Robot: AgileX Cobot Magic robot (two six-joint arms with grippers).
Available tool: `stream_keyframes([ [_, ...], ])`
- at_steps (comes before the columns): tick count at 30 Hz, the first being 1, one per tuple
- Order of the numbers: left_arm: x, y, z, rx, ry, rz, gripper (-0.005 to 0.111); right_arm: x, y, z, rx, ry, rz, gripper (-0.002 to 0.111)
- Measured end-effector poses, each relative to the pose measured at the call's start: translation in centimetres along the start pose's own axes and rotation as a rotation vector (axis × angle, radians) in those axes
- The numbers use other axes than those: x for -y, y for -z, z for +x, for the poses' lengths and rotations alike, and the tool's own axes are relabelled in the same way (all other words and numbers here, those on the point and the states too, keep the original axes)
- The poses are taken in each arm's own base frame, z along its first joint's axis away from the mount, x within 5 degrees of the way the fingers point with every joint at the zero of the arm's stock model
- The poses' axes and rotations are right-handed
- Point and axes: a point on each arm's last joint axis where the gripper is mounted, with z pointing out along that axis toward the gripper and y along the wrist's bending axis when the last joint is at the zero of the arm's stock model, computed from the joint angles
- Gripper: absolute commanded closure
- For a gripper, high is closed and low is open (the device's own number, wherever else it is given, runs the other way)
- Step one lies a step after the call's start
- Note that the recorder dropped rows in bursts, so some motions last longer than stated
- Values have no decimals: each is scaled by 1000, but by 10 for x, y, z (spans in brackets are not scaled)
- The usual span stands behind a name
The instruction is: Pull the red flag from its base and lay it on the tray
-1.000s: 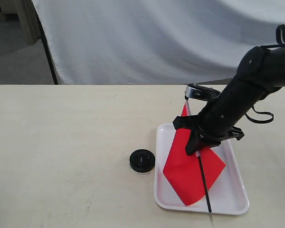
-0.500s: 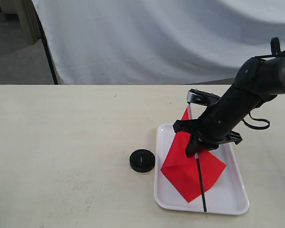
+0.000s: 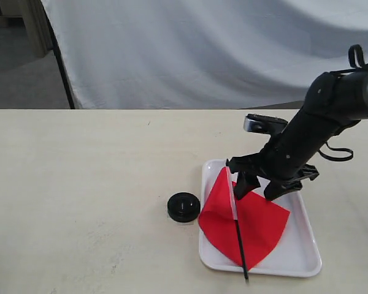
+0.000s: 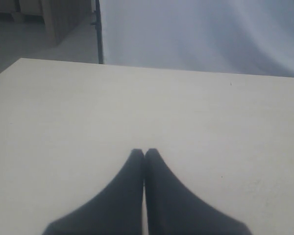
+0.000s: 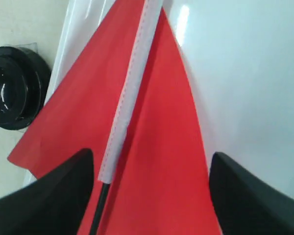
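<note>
Red flag (image 3: 248, 220): on tray (image 3: 306, 257), pole end past near rim; probably light, limp cloth, stiff thin pole, best held by the pole.
Right gripper (image 3: 259, 188): spread above it.
Left gripper (image 4: 144, 152): pressed together.

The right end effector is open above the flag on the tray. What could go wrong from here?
1. The small red cloth flag on its thin black pole rests on the flat white rectangular plastic tray, but the pole's end juts past the near rim, so a nudge might tip it out.
2. The right end effector is open with a finger on either side of the cloth, close above it. Pulling away could snag and drag the flag.
</note>
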Motion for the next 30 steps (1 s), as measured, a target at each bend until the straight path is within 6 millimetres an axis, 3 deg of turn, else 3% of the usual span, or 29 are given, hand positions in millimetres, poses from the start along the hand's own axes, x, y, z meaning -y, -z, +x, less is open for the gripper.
stream_keyframes([
  [3,0,0,0,0,0,0,107,-2,22,-3,42,45,59,45],
  [5,0,0,0,0,0,0,107,-4,41,-4,79,75,106,54],
  [7,0,0,0,0,0,0,107,-4,62,-3,111,110,177,75],
  [9,0,0,0,0,0,0,107,-3,80,-1,138,123,251,109],
  [14,0,0,0,0,0,0,107,4,112,9,146,71,439,109],
  [22,0,0,0,0,0,0,107,6,132,33,168,22,489,109],
  [30,0,0,0,0,0,0,107,42,174,73,345,-199,517,109],
])
